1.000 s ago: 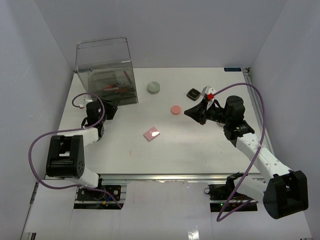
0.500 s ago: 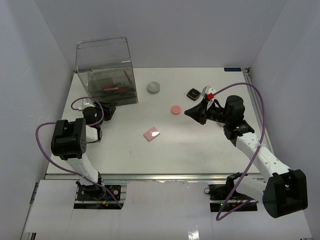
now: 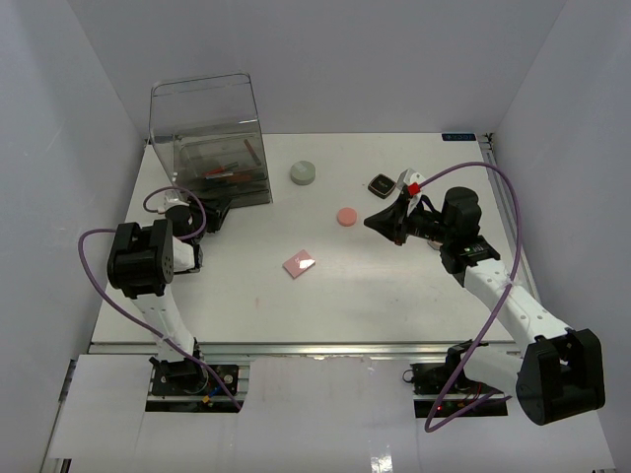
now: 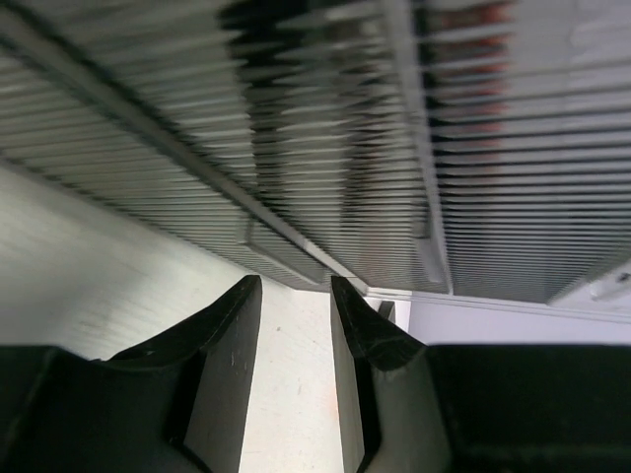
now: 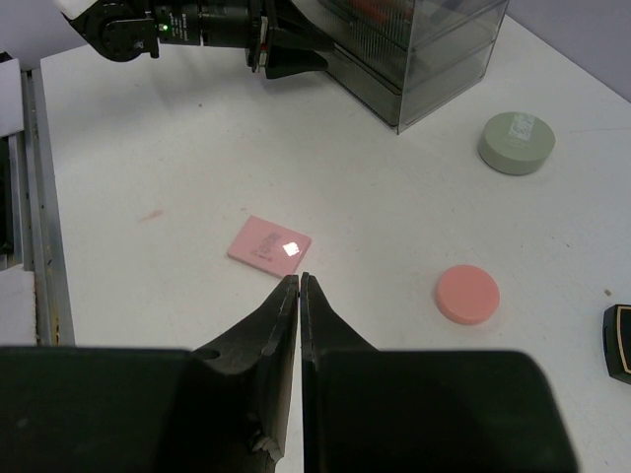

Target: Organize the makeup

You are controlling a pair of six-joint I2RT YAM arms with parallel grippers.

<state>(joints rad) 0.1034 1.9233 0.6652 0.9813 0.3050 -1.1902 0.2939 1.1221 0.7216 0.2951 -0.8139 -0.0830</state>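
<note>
A pink square compact (image 3: 299, 263) lies mid-table and shows in the right wrist view (image 5: 269, 244) just beyond my fingertips. A pink disc (image 3: 346, 216) (image 5: 467, 294), a grey round jar (image 3: 303, 173) (image 5: 516, 143) and a black square compact (image 3: 380, 183) (image 5: 619, 342) lie further back. Red-and-black sticks (image 3: 230, 173) lie inside the clear drawer box (image 3: 212, 138). My left gripper (image 3: 213, 214) (image 4: 296, 296) is open and empty, low against the box's ribbed front (image 4: 325, 138). My right gripper (image 3: 379, 221) (image 5: 300, 281) is shut and empty, above the table right of the pink disc. Brushes and puff are out of view.
White walls close in the table on the left, back and right. The left arm's purple cable (image 3: 99, 266) loops by the left edge. The right arm's cable (image 3: 513, 197) arcs over the right side. A small white-and-red piece (image 3: 411, 180) by the black compact is part of my right gripper.
The left arm has folded in, its elbow rising toward the back left, and its gripper has edged closer to the drawer box. The right arm and the cosmetics have not moved.
</note>
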